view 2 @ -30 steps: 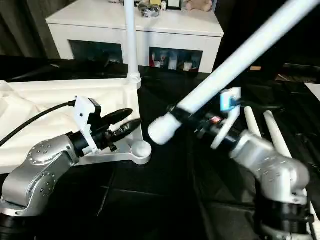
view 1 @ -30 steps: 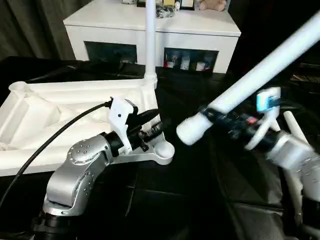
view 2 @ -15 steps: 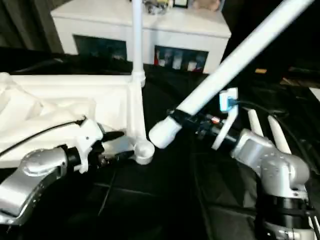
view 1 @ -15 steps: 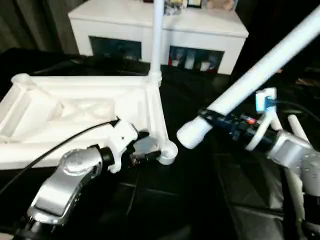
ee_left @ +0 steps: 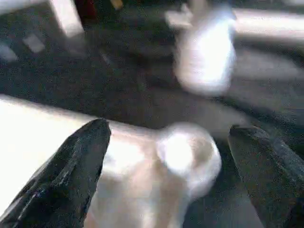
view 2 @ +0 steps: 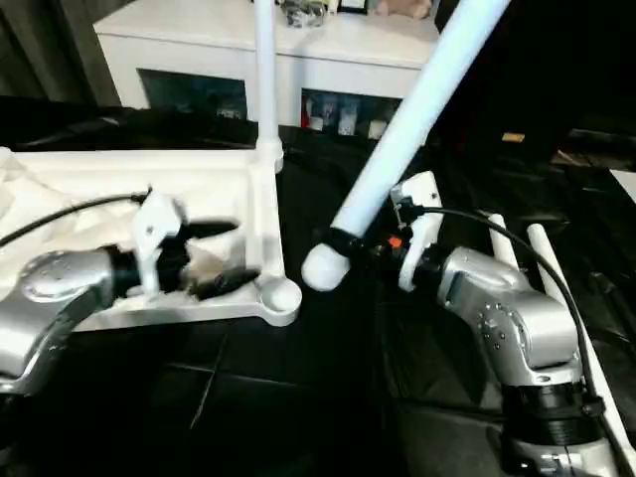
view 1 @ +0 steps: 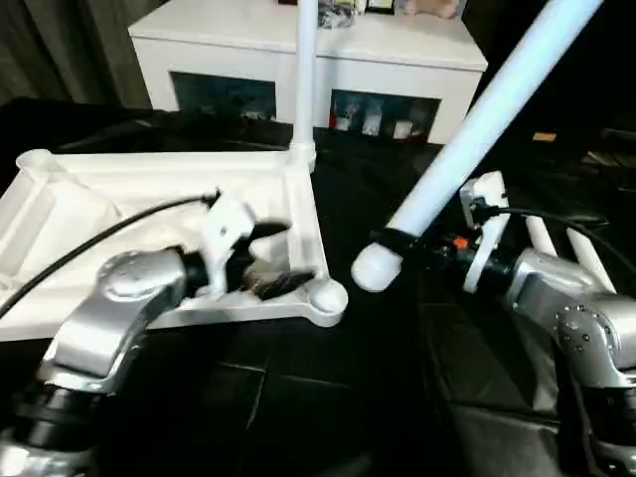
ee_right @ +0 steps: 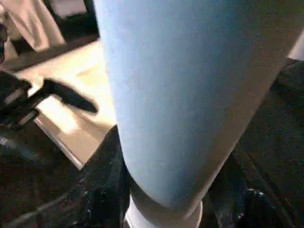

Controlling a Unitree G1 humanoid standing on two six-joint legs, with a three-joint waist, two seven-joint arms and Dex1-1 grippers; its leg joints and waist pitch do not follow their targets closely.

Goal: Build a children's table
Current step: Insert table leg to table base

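Observation:
The white tabletop [view 1: 149, 189] lies upside down on the black surface. One white leg [view 1: 304, 70] stands upright in its far right corner socket. My left gripper [view 1: 281, 258] is open over the tabletop's right rim, just short of the near right corner socket [view 1: 328, 296]. In the left wrist view, that socket [ee_left: 190, 156] sits between the spread black fingers [ee_left: 71, 180]. My right gripper [view 1: 397, 243] is shut on a second leg [view 1: 487, 119] near its thick end. This leg slants up to the right, and its end [view 2: 323, 266] hangs beside the near socket.
Two spare white legs [view 2: 547, 263] lie on the black surface at the right, behind my right arm. A white cabinet [view 1: 308, 50] with glass-fronted compartments stands behind the tabletop. A black cable [view 1: 109, 234] runs over the tabletop to my left wrist.
My left gripper has opened wider and now sits over the rim by the near corner socket. My right arm has tipped the held leg more upright. The camera has shifted only very slightly.

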